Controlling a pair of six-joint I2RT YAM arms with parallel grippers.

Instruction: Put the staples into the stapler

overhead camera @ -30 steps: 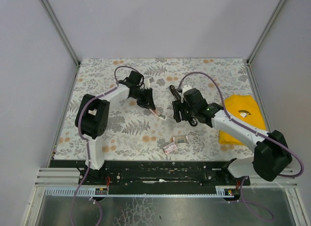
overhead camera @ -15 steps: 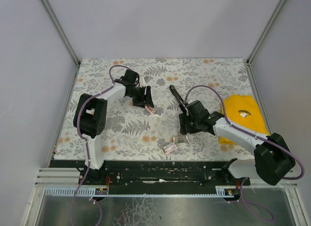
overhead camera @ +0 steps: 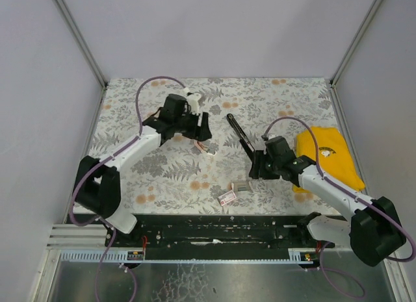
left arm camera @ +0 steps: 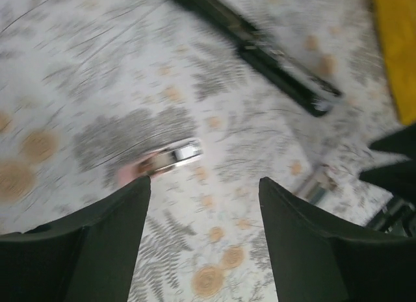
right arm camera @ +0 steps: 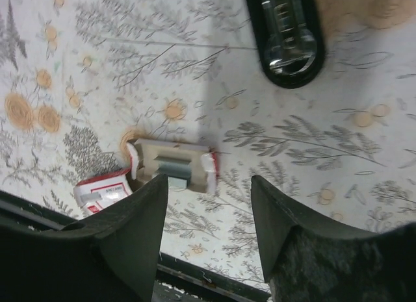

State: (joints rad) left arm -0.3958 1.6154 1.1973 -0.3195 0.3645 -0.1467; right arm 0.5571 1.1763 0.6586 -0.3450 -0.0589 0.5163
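Top external shows the flowered surface (overhead camera: 130,107) with a yellow cloth (overhead camera: 328,152) well right of the stapler (overhead camera: 242,132), which lies flat near the middle. My left pincer (overhead camera: 200,128) hangs just left of the stapler, jaws wide and empty. My right pincer (overhead camera: 258,167) hovers at the stapler's near end, jaws also apart and empty. Nearer me than the stapler lie a small staple box (right arm camera: 174,165) and, just beside it, a red-and-white carton (right arm camera: 104,191). A staple strip (left arm camera: 170,157) lies left of the stapler.

Left pincer (left arm camera: 203,188): jaws apart, empty, tilted forward. Right pincer (right arm camera: 208,185): jaws apart, empty, pointing down.
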